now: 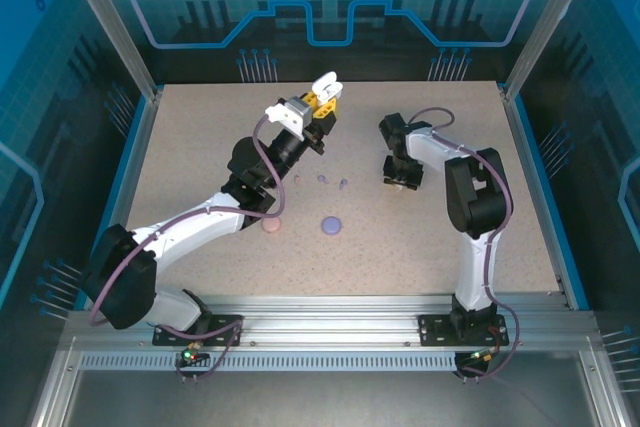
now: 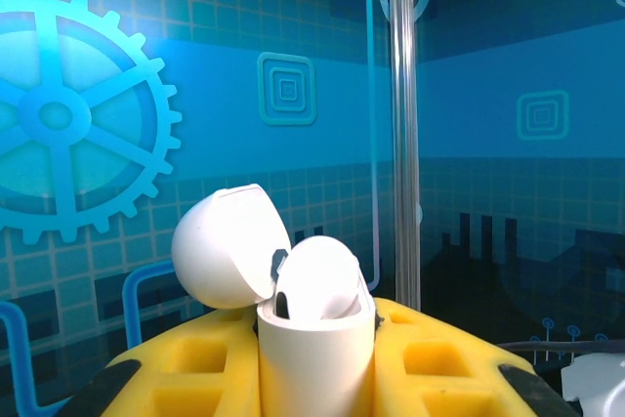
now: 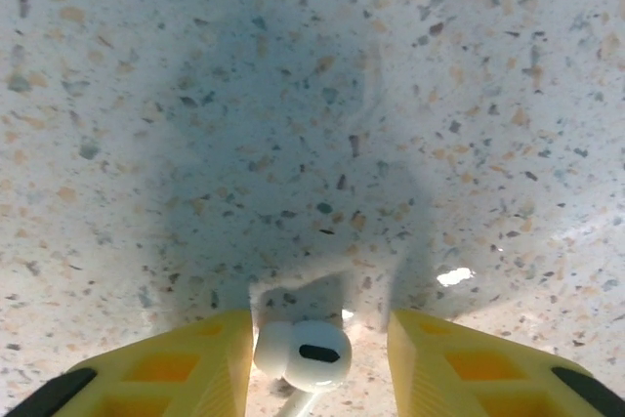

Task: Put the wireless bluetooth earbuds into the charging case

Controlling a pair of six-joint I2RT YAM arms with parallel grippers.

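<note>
— Since the white earbud [image 3: 303, 354] lies on the table [image 3: 293, 95] right between the yellow fingers [image 3: 166, 368] of the right hand [image 3: 320, 339], is that the arm to take it?

— Yes. Right wrist view: bulb points away from the wrist and the stem trails back toward it. Long axis runs along the fingers, not across them. One finger is almost touching the bulb; a strip of bare table shows on the other side. Jaws stand apart, nothing pinched yet.

— So it sits off-centre?

— Slightly, toward one finger. Judgement: a squeeze would nudge it sideways before both pads bear on it, and a round bulb may roll or twist.

— Destination?

— Charging case [image 2: 315, 358], white, clamped by the left hand [image 2: 317, 334], mouth pointing out past the fingertips, lid [image 2: 229, 246] hinged back to one side. A seated bud [image 2: 317, 280] appears to fill one socket. Cannot make out the free socket from this angle.

— How do the two hands lie?

— Top view: left hand [image 1: 322, 97] is raised toward the far side of the table. Right hand [image 1: 400, 179] is down at the surface, to its right and nearer the bases, well apart. Judgement: the carry runs leftward, away and up.

— Anything between?

— Purple earbuds [image 1: 343, 183] lie on the table between the arms. Purple case [image 1: 331, 225] and pink case [image 1: 271, 228] lie nearer the bases, both off that line.
</note>
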